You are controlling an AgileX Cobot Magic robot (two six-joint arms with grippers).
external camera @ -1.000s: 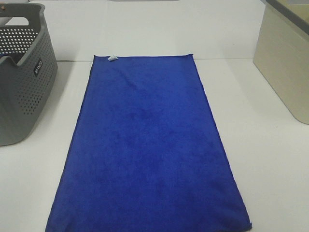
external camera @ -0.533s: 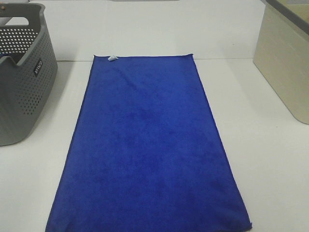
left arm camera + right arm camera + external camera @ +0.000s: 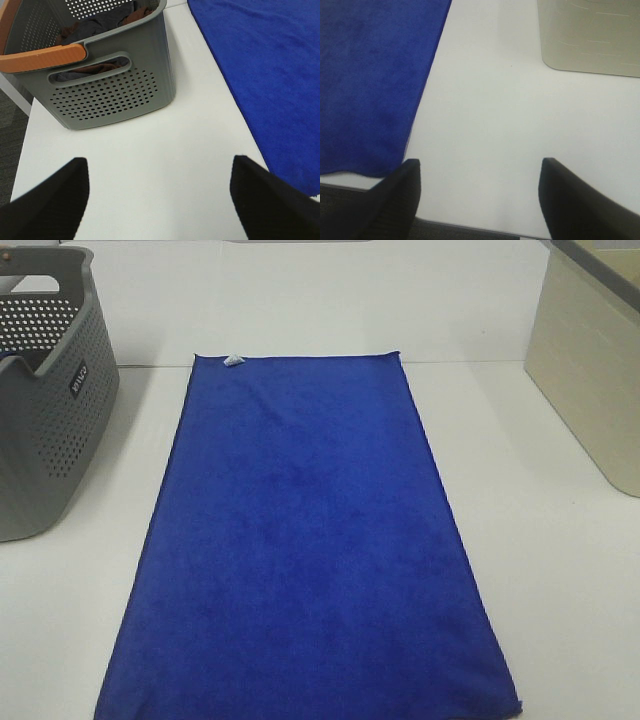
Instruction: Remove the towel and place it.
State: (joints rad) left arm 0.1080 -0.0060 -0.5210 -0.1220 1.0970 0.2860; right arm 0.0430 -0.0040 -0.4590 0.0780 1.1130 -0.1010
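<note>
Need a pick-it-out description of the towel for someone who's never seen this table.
On the white table, between the grey perforated basket on the left and the beige bin on the right, lies the towel. It is spread flat, a long royal-blue rectangle running from the near edge toward the back. It is the only blue thing there, with a small white tag at its far corner.

One towel (image 3: 305, 540) lies spread flat, blue, with one small white tag (image 3: 232, 361) at its far left corner. One grey perforated basket (image 3: 50, 400) stands on the left, with one orange handle (image 3: 42, 56) on it. One beige bin (image 3: 590, 370) stands on the right. One white table (image 3: 560, 570) carries it all. Two grippers show, the left gripper (image 3: 160, 200) and the right gripper (image 3: 480, 197), one per wrist view.
</note>
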